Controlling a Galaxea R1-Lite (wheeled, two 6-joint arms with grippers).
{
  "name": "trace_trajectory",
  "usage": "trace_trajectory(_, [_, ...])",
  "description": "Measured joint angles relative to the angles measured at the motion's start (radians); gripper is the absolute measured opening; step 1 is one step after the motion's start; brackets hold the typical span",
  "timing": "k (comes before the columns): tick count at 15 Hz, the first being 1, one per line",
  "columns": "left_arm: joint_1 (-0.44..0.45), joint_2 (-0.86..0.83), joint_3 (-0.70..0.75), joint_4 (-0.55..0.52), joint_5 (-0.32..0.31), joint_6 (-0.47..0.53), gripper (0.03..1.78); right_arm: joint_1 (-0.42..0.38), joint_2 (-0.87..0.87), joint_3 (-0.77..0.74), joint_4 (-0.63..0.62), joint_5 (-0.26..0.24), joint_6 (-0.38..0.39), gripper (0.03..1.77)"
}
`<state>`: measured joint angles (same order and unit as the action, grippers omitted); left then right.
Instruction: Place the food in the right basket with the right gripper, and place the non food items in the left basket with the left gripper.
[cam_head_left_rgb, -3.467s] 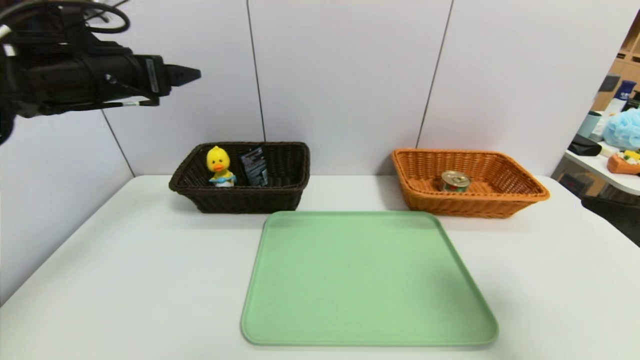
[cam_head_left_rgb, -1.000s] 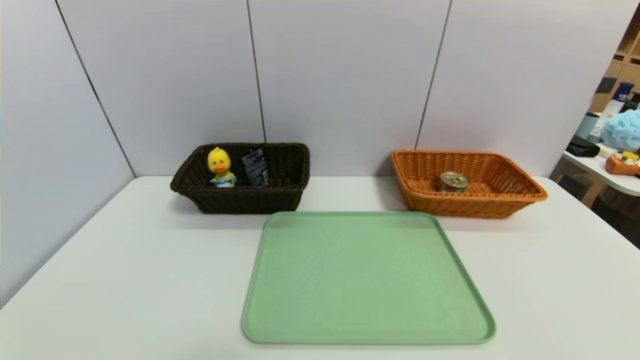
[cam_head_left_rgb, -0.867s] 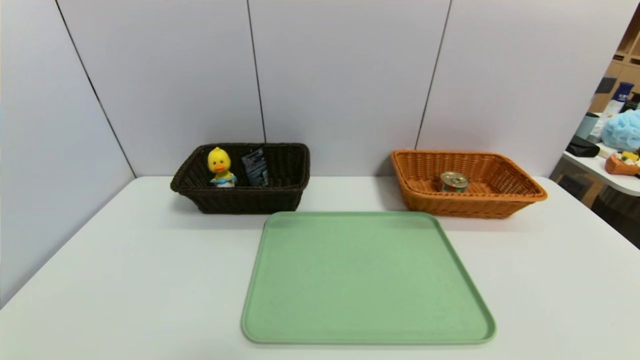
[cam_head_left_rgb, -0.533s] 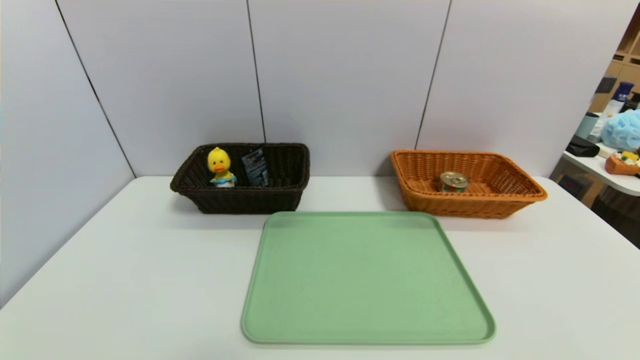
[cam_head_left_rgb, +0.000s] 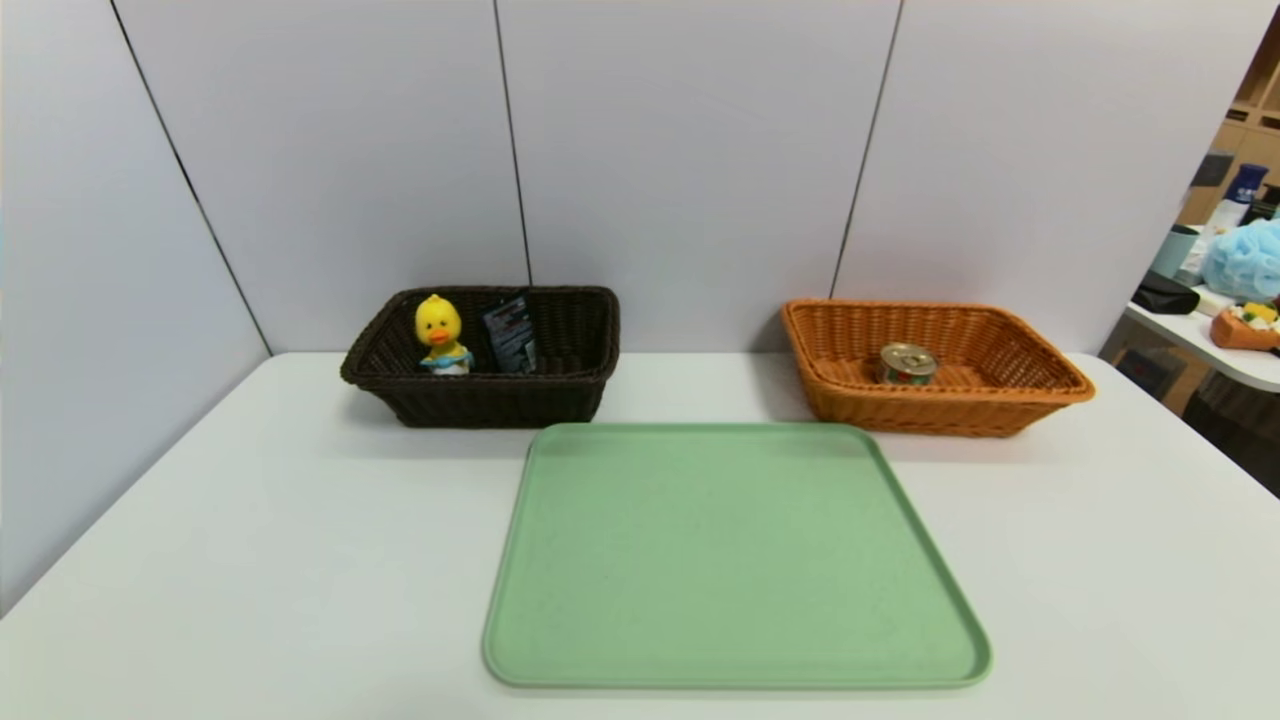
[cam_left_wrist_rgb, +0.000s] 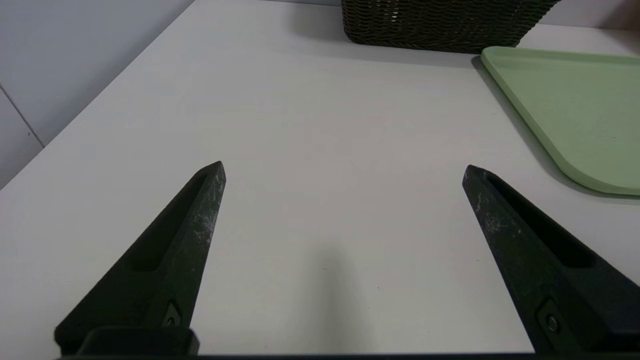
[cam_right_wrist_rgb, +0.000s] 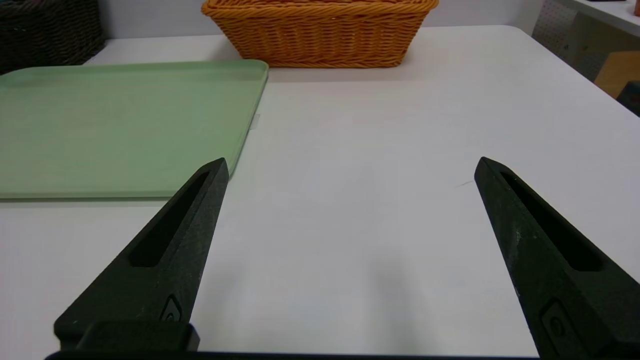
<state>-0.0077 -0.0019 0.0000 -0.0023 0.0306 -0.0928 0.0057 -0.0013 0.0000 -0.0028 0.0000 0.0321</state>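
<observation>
- Two grippers, both idle & out of the head view: L gripper (cam_left_wrist_rgb: 344, 163) is over the white table (cam_head_left_rgb: 250, 560) on its own side, outside the green tray's edge; R gripper (cam_right_wrist_rgb: 353, 157) is over the table on its side, also outside the tray
- Step in hand, by my read: sorting looks done, so just hold both arms back at rest
- To do it well: keep both arms high & well clear of basket rims, no extra reach in, no nudge to the flat pale-green rectangular tray w/ raised rim (cam_head_left_rgb: 738, 560)
- Quick check by eye before calling it finished: each item inside the correct basket, none hanging over a rim; if OK, leave all as is
- L claw: fingers spread wide, nothing between them, only bare tabletop seen past the tips; not touching any item
- R claw: same, wide apart, holds nothing, touches no basket or tray
- Food: small round tin can w/ gold pull-tab lid & green-red label (cam_head_left_rgb: 907, 364), upright in the orange woven wicker basket w/ flared sides (cam_head_left_rgb: 930, 415), R side
- Non-food: yellow toy duck w/ orange beak (cam_head_left_rgb: 438, 322), upright, & black squeeze tube w/ white print (cam_head_left_rgb: 511, 335), tilted, both in the dark brown woven wicker basket (cam_head_left_rgb: 490, 402), L side
- Risk, prob. small: a low arm swing could bump a rim & tip the duck
</observation>
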Motion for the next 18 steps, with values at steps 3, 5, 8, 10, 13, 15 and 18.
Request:
trace_trajectory(3, [0.000,0.000,0.000,0.000,0.001,0.000,1.69,0.000,0.000,0.000,0.000,0.000,0.000,1.70])
trace_trajectory(5, [0.000,0.000,0.000,0.000,0.000,0.000,1.69,0.000,0.000,0.000,0.000,0.000,0.000,1.70])
trace_trajectory(8, [0.000,0.000,0.000,0.000,0.000,0.000,1.69,0.000,0.000,0.000,0.000,0.000,0.000,1.70])
trace_trajectory(10, [0.000,0.000,0.000,0.000,-0.001,0.000,1.69,0.000,0.000,0.000,-0.001,0.000,0.000,1.70])
trace_trajectory(13, [0.000,0.000,0.000,0.000,0.000,0.000,1.69,0.000,0.000,0.000,0.000,0.000,0.001,1.70])
trace_trajectory(15, [0.000,0.000,0.000,0.000,0.000,0.000,1.69,0.000,0.000,0.000,0.000,0.000,0.001,1.70])
trace_trajectory(18, [0.000,0.000,0.000,0.000,0.000,0.000,1.69,0.000,0.000,0.000,0.000,0.000,0.001,1.70])
